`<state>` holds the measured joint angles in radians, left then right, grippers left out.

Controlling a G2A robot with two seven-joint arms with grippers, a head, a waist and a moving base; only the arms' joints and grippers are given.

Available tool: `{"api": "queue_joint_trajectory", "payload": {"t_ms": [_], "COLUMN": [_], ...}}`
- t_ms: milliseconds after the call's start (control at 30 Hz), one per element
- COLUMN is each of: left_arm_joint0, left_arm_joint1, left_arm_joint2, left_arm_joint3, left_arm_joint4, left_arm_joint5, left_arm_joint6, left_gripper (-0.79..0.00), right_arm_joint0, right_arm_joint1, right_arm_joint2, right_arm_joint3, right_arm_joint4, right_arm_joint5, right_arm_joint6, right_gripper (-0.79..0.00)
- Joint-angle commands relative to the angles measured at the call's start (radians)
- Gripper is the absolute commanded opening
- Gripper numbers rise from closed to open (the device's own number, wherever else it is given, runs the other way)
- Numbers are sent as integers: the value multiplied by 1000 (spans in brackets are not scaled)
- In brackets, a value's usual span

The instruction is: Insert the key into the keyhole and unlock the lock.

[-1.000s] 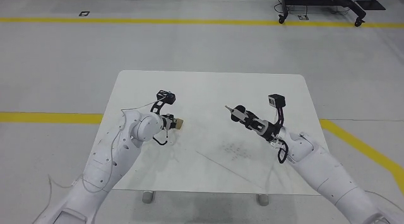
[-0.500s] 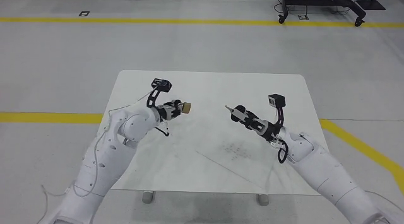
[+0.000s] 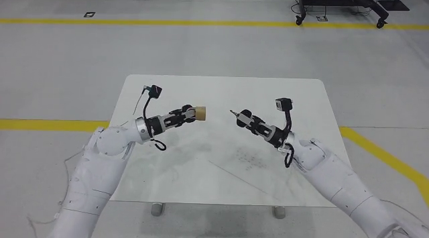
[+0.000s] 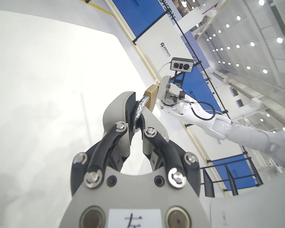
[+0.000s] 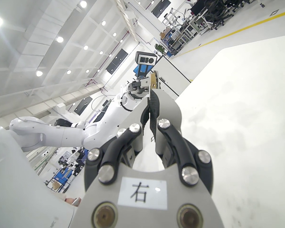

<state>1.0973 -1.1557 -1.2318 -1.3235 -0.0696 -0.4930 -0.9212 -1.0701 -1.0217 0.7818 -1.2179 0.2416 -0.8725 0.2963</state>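
bright, even overhead light; ceiling lamps glare; wrist views edge-warped

Lock shackle partly hidden in left gripper; key tiny, no detail, w/ bow hidden in right gripper

Left arm and right arm: glossy white, rounded shell segments, each with a black cable looped at the wrist and a small black camera on a thin bracket. Left gripper and right gripper share 1 build: a pale grey base, 2 grey finger shells lined with black ribbed pads, black links fastened by silver round-headed screws, and a white label bearing 1 black character.
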Motion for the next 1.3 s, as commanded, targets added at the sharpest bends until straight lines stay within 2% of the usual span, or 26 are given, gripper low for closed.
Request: {"api": "queue_joint_trajectory", "payload": {"t_ms": [0,367,633,967,1033,1267], "left_arm_joint0": [-14,-74,-90,-86,-88,-88], "left_arm_joint1": [-2,-15,-15,-10,-11,-11], "left_arm_joint2": [19,110,131,116,115,115], "left_arm_joint3": [14,51,65,85,97,97], "left_arm_joint4": [-15,-49,-50,-83,-93,-93], "left_arm_joint5": [4,6,-16,21,49,49], "left_arm_joint6": [-24,-105,-115,-73,-50,-50], "left_gripper": [-785,-785,-785,-785,-785,-785], "right_arm_joint0": [21,120,151,147,141,126], "right_arm_joint1": [-17,-100,-143,-169,-171,-170], "right_arm_joint2": [-18,-92,-109,-115,-108,-78], "right_arm_joint3": [13,64,120,140,135,129], "right_arm_joint4": [15,27,23,28,20,-1], "right_arm_joint5": [7,23,10,15,13,6], "right_arm_joint6": [-7,-12,-25,51,50,16], "right_gripper": [-785,-785,-785,-785,-785,-785]}}
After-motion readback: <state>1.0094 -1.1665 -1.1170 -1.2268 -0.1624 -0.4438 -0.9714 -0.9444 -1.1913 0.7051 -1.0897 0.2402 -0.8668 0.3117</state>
